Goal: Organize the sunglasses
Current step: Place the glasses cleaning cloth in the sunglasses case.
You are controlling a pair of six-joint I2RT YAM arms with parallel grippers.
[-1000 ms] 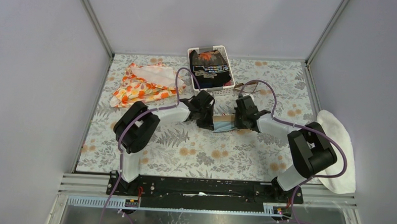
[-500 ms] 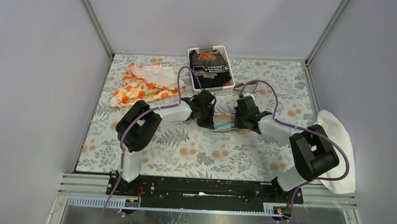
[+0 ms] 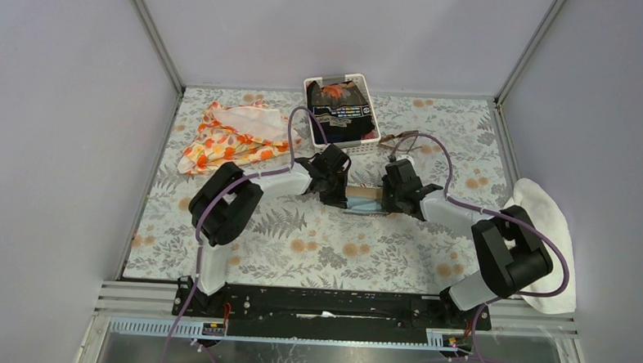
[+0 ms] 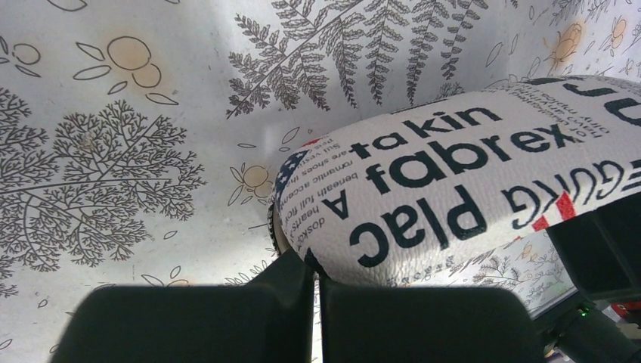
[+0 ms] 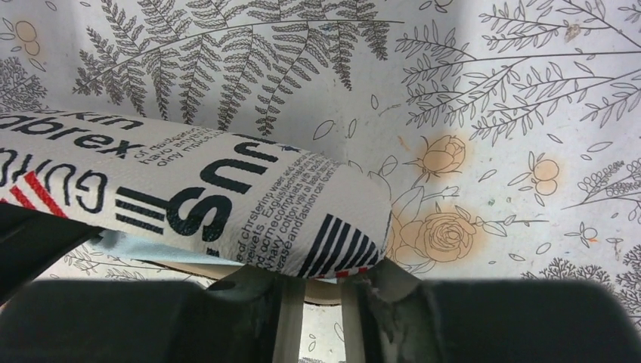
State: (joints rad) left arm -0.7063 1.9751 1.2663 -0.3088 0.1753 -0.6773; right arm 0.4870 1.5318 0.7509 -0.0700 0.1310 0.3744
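Right pincer [image 5: 311,293] newly ajar under the printed case [image 5: 189,200], perhaps off it; left pincer [image 4: 316,286] closed, unchanged.

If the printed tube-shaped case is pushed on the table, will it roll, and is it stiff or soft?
Probably it won't roll easily: the printed case looks rounded like a tube, but it is open. Its grained skin curves softly at the end, so it may dent when squeezed.
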